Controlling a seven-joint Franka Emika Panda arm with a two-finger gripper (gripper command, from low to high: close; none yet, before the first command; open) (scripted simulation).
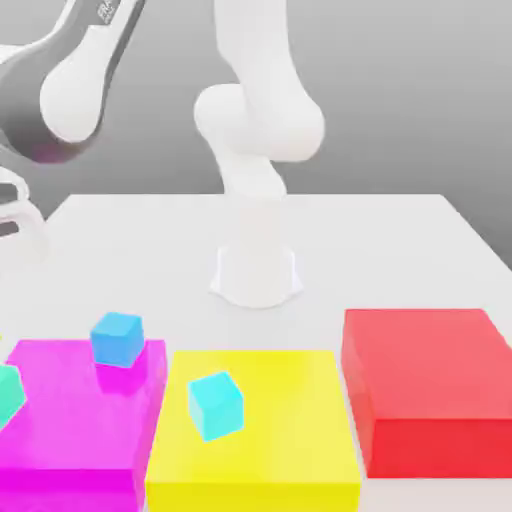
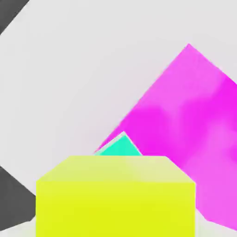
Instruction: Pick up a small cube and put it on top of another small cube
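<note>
- The small yellow cube [image 2: 115, 196] sits close under the hand camera, pinched in the pincer, whose fingers are pressed as far together as they go on it.
- In the hand view a teal cube [image 2: 121, 146] peeks from just behind the held cube, resting at the edge of the magenta block [image 2: 185, 120].
- In the exterior view that teal cube [image 1: 8, 392] lies at the view's left edge on the magenta block [image 1: 70, 420], with a blue cube [image 1: 117, 338] on the same block and a cyan cube [image 1: 215, 404] on the big flat yellow block [image 1: 280, 440]; a red block [image 1: 430, 390] stands on the counter [image 1: 380, 240] at the view's right.
- The step in hand looks like the carry: the cube is lifted and heading for a resting cube, likely the teal one.
- Next move calls for centring the held cube squarely above the target, lowering until the faces meet, then releasing gently so nothing slides off.
</note>
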